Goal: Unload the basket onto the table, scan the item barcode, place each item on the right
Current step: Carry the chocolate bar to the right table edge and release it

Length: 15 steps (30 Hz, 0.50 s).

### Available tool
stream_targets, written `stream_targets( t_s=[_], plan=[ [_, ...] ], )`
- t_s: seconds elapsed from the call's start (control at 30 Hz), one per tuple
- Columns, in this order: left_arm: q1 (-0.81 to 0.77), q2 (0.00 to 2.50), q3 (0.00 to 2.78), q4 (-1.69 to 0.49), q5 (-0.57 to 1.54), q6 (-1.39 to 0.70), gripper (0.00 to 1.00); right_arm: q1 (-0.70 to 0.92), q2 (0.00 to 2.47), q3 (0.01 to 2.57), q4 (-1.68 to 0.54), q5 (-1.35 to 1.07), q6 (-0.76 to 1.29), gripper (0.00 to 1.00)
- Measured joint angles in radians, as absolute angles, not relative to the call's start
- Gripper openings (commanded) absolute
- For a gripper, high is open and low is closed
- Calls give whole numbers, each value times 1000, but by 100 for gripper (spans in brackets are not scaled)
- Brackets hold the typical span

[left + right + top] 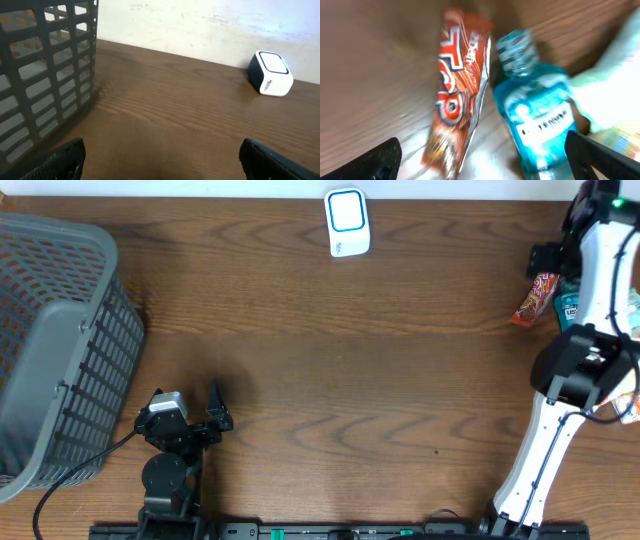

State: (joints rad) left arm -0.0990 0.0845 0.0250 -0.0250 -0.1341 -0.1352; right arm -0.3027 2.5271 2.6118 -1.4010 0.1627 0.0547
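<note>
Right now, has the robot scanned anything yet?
Nothing looks done yet: the scanner sits alone, with no item near it. In hand: the right pincer hovers open over a red snack packet and a blue bottle, holding nothing; the left pincer is open and empty. Left to do: grab one, carry it over, show its barcode.
</note>
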Motion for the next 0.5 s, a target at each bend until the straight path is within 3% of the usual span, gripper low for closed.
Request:
stream_targets(
  t_s=[0.5],
  plan=[
    [-99,84,25,-25,-134,-135,98,-187,2007,2638,-1420,-134,187,99]
  ],
)
